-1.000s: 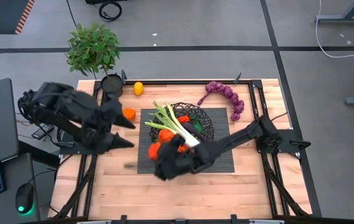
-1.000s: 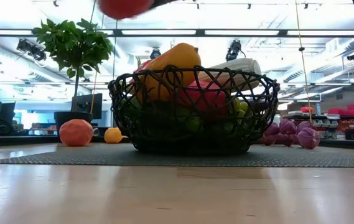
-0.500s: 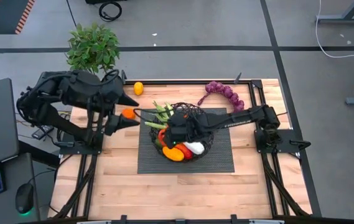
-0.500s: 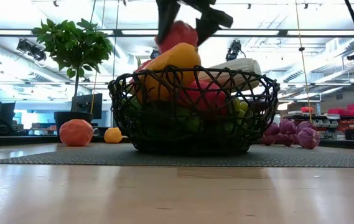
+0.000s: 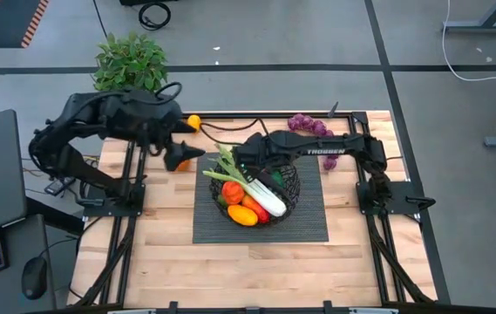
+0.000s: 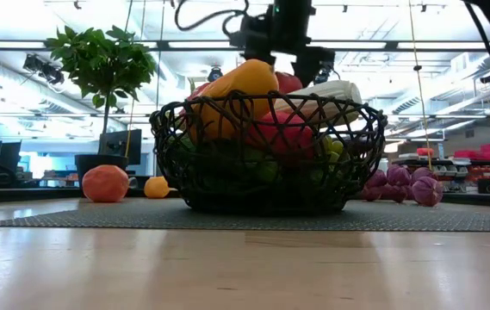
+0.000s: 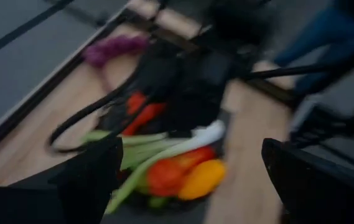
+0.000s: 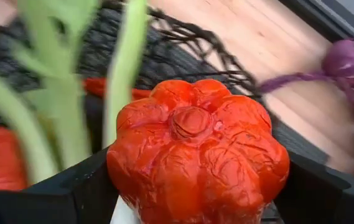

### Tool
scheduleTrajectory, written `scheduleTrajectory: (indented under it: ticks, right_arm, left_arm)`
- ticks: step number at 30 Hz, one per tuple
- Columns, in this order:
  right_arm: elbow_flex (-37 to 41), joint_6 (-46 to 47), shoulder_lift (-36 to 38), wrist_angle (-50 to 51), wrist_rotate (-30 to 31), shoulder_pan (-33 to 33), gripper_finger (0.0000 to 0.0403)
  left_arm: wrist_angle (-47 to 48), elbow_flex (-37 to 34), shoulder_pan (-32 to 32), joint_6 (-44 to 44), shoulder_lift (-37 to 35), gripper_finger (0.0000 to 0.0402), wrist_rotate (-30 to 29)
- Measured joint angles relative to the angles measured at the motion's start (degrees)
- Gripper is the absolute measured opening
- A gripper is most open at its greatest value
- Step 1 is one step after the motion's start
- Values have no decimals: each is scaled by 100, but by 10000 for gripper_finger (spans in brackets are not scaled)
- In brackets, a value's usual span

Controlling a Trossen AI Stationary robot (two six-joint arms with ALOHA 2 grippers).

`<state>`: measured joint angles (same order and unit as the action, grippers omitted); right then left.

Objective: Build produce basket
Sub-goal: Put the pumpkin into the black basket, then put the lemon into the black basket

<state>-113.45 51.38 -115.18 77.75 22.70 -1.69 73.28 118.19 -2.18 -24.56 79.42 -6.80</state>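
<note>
Note that the left wrist view is smeared, so the basket's contents there read only as colour patches, and the low view cuts both arms off at the top. The right gripper (image 5: pixel 241 162) hangs over the back left edge of the basket (image 5: pixel 295 185), its fingers clamped on a ribbed red tomato (image 8: pixel 195 149). The left gripper (image 5: pixel 186 155) has its fingers spread and empty above a round orange fruit (image 6: pixel 105 183), partly hidden from overhead. The basket, holding a leek (image 5: pixel 258 188), sits on a grey mat (image 5: pixel 309 222) on the wooden table (image 5: pixel 256 270). Purple onions (image 5: pixel 322 135) lie at the far right; a potted plant (image 5: pixel 130 63) stands at the table's far left corner.
</note>
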Motion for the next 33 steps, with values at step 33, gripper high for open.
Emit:
scheduleTrajectory:
  ticks: [33]
  right_arm:
    - [-2,-2240,266,456,-916,-1308,399]
  left_arm:
    - [1326,-2266,-3079,1660,898,391,409]
